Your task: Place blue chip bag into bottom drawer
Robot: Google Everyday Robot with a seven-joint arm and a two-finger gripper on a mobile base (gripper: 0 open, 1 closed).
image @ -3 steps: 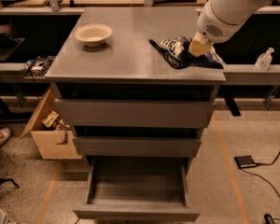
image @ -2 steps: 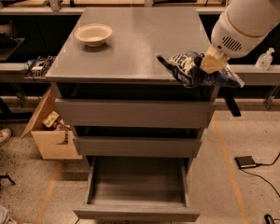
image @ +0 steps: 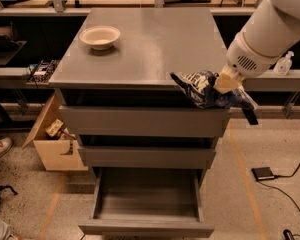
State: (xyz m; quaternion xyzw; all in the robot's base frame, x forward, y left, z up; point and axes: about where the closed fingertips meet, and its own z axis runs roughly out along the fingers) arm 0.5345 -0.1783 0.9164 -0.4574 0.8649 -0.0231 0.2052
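The fingers of your gripper (image: 225, 85) are clenched on the middle of the blue chip bag (image: 201, 88). The bag hangs at the front-right corner of the worktop (image: 150, 44), its long axis running left and right from the fingers along the front edge. The bottom drawer (image: 146, 228) stands open below that corner and to its left, so your move is likely down and leftward.

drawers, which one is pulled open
The bottom drawer: its tray shows; top drawer and middle drawer show only fronts. The gripper holds the blue chip bag at the front edge of the cabinet.
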